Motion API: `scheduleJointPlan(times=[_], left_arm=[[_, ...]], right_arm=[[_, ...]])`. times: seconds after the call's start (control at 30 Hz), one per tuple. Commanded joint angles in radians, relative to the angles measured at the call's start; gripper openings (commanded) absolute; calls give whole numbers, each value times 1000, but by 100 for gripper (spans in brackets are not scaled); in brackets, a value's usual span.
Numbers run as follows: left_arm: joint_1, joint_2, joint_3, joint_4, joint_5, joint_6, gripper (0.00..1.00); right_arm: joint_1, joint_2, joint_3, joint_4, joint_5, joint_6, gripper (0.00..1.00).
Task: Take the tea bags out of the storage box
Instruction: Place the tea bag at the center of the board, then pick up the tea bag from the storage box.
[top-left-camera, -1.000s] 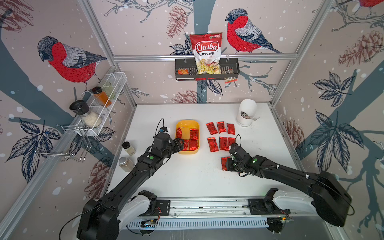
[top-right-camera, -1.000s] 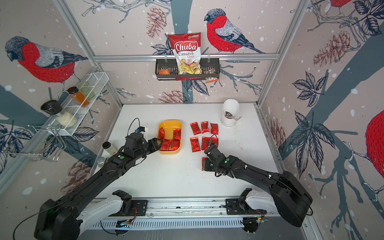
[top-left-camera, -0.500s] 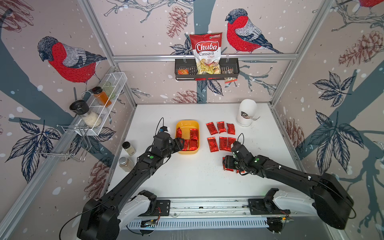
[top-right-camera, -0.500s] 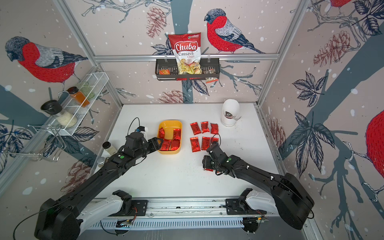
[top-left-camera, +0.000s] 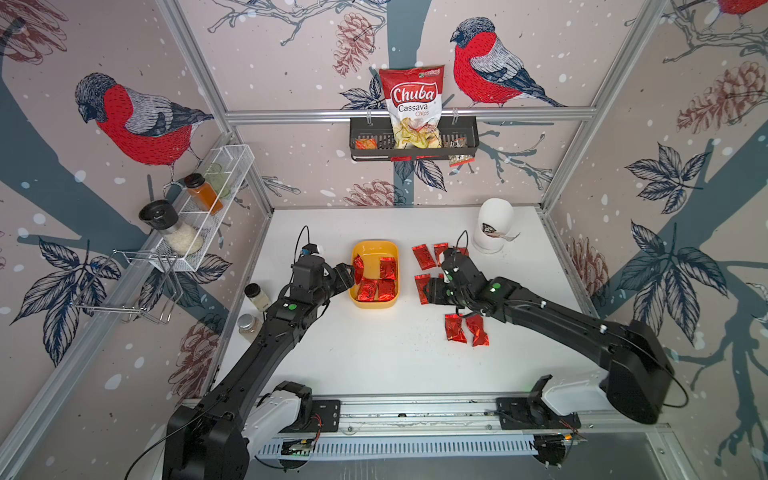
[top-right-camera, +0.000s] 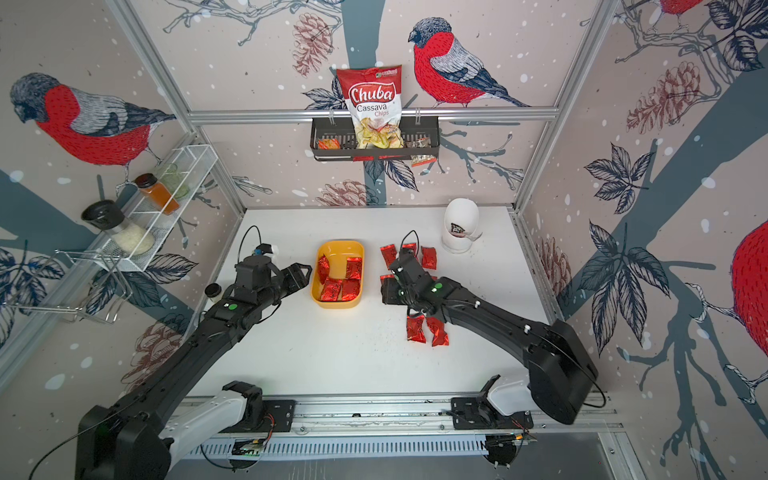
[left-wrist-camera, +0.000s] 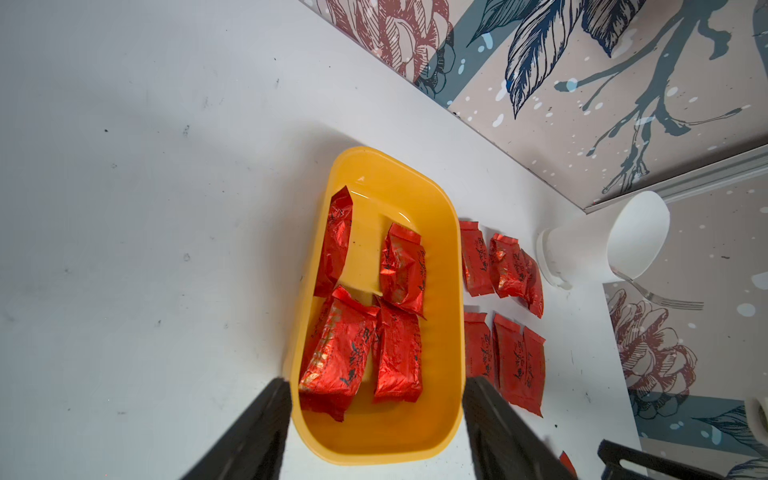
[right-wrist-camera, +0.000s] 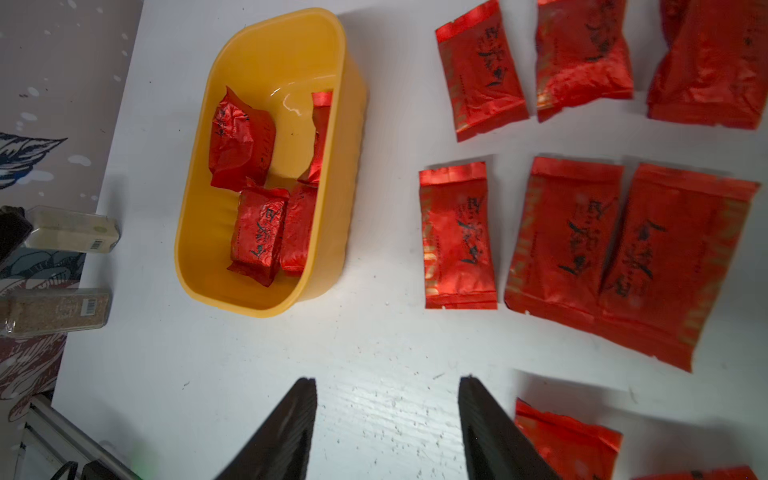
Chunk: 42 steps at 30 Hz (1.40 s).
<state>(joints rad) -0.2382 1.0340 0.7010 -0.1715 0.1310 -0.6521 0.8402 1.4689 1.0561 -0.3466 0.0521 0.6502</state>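
Four tea bags (left-wrist-camera: 336, 349) are left in the yellow storage box (left-wrist-camera: 374, 432), which stands on the white desk (top-left-camera: 374, 365). Two lie flat side by side at the box's near end, a third lies flat further in, and the last stands on edge against the wall on the left arm's side. All four have their long axes along the box's length.

The left gripper (left-wrist-camera: 376, 382) is the nearer one. It sits just beside the box, jaws spread and empty. In the left wrist view the jaws frame the box's near end, so the flat pair lies straight ahead between them, lengthwise to the approach. Closing there would probably pinch a tea bag across its short width. The tips are above the rim.

The right gripper (right-wrist-camera: 387, 380) hovers over bare desk beyond the box's other long side. Its jaws are likewise apart and hold nothing, and it is next to the removed tea bags (right-wrist-camera: 457, 237), which are laid out in rows.
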Motion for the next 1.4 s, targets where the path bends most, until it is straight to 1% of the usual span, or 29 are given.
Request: scheduleJointPlan(times=[0.0, 0.13, 0.33, 0.47, 0.6, 0.8, 1.13, 1.23, 1.37], left_arm=[[36, 22, -1, 1, 46, 40, 71], [90, 64, -36, 53, 117, 31, 71], [107, 58, -64, 59, 121, 28, 70], [123, 34, -92, 58, 124, 24, 70], [141, 15, -112, 52, 133, 27, 70], [146, 4, -116, 41, 139, 31, 70], [146, -10, -130, 40, 142, 29, 71], [146, -19, -138, 38, 141, 26, 71], [146, -26, -143, 38, 142, 25, 71]], right_arm=[[16, 135, 142, 26, -16, -69, 59], [26, 355, 382, 23, -73, -97, 56], [23, 640, 708, -26, -147, -108, 53], [21, 773, 855, -48, -203, -94, 50], [28, 864, 949, -60, -250, -80, 49], [32, 919, 999, -64, -274, -73, 50], [70, 919, 960, -63, -266, -77, 50], [75, 918, 946, -57, -262, -75, 48], [75, 913, 935, -45, -259, -70, 42]])
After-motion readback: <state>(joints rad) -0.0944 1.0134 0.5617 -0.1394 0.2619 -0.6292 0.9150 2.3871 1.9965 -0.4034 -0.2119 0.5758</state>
